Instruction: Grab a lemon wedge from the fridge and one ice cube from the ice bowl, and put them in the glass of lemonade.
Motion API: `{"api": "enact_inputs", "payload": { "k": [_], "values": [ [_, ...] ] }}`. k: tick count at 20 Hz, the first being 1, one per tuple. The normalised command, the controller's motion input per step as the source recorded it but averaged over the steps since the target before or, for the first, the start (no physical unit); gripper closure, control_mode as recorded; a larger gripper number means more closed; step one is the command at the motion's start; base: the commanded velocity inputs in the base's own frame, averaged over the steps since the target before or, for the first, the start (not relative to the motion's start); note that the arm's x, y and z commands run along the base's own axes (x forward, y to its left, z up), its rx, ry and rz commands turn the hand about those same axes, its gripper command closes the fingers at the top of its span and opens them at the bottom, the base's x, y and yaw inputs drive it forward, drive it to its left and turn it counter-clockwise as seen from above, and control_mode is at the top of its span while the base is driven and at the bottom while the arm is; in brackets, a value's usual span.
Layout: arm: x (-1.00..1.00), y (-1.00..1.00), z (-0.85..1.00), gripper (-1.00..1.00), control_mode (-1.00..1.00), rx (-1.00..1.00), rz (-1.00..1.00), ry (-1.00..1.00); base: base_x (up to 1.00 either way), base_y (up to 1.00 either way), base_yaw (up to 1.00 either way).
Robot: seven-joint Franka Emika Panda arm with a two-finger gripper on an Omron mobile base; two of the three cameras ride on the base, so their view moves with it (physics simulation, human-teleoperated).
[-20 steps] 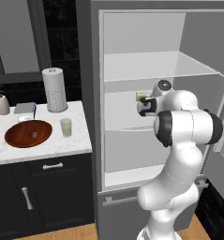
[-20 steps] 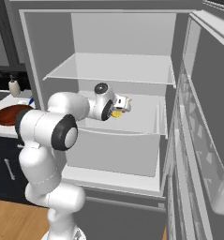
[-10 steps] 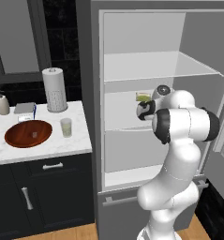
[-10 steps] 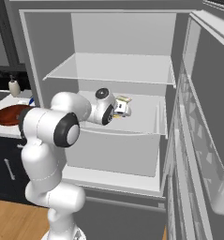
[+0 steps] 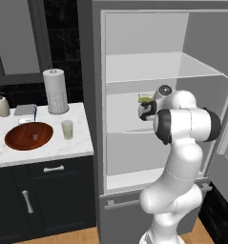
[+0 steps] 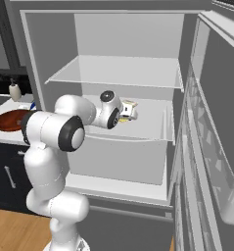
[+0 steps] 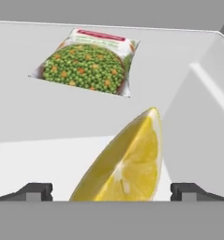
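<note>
With fridge (image 5: 94,119) door swung wide, arm reaching onto middle shelf. Gripper (image 7: 111,190) spread fully, fingertips (image 7: 36,190) standing well apart either side of lemon wedge (image 7: 125,166); wedge lying between them on white shelf floor, cut face turned to camera, no contact with either tip visible, nothing grasped. Bag of peas and carrots (image 7: 87,65) lying flat farther back on same shelf, apart from wedge. Over on marble counter (image 5: 48,147) left of fridge: ice bowl (image 5: 28,135), reddish-brown, pale ice cube (image 5: 35,137) inside; glass of lemonade (image 5: 67,129) just beside bowl's right rim; paper-towel roll (image 5: 55,91) behind; soap dispenser (image 5: 1,105) at back left.
</note>
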Motion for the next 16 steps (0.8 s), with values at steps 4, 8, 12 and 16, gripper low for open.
{"api": "enact_inputs", "payload": {
  "k": [4,8,12,16],
  "values": [
    [0.25,-0.01,0.00,-1.00,-1.00,0.00,0.00,0.00,0.00,0.00,0.00],
    [0.17,-0.04,0.00,-1.00,-1.00,0.00,0.00,0.00,0.00,0.00,0.00],
    [0.00,-0.18,-0.14,-1.00,-1.00,0.03,-0.01,0.00,0.00,0.00,0.00],
    [-0.15,-0.22,-0.20,-1.00,-1.00,0.05,0.00,0.00,0.00,0.00,0.00]
  ]
}}
